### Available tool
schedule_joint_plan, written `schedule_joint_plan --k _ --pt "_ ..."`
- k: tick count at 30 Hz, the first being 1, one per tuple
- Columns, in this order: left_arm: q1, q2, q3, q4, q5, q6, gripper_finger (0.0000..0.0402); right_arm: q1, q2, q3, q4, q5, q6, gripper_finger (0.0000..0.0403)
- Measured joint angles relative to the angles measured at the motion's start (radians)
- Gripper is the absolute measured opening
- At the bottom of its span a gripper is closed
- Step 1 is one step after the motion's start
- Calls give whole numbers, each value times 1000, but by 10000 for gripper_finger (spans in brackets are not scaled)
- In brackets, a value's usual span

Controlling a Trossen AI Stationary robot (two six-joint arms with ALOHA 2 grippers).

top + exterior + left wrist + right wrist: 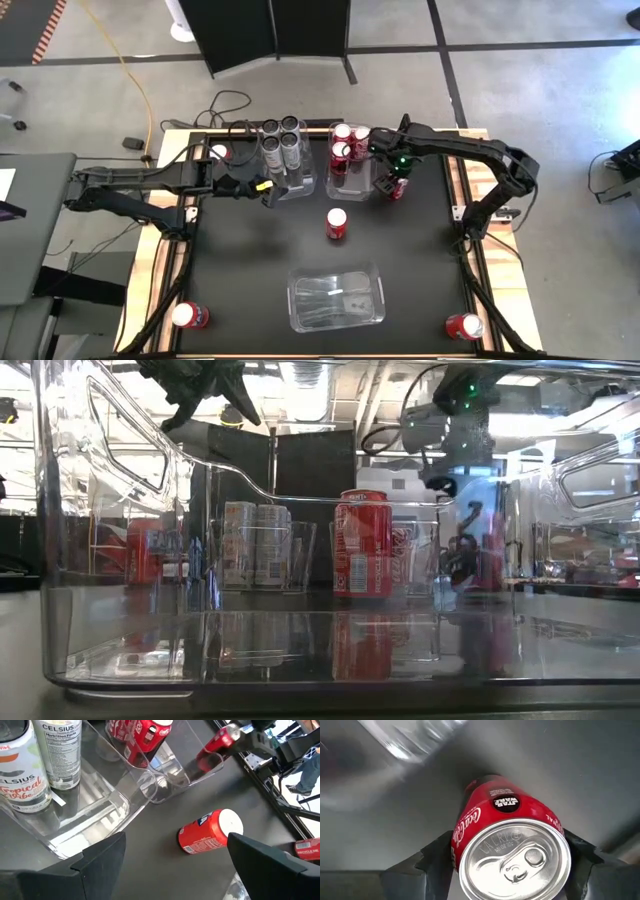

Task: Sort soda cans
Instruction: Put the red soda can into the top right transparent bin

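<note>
The right gripper (507, 862) straddles an upright red can (512, 845) on the desk (250, 260), one finger at each flank, closed and gripping it. That can stands at about 4 o'clock of the red-can bin (352, 182), probably so it can be lifted in with the other reds. Its body is glossy red with white script and a silver pull-tab top. The left gripper (175, 865) hovers with fingers apart by the silver-can bin (283, 185). Another red can (337, 223) stands mid-desk.
</note>
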Motion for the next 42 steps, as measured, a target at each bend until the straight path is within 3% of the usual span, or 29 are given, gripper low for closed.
schedule_joint_plan --k 7,18,22,42 --pt "7 0 0 1 -1 23 341 70 -2 176 -191 166 -1 272" --pt "7 0 0 -1 -2 41 341 113 -3 479 -167 168 -2 272" --pt "7 0 0 3 -2 41 341 93 11 491 -106 164 -40 272" --pt "-53 0 0 -19 15 -3 341 26 359 489 70 108 -184 272"
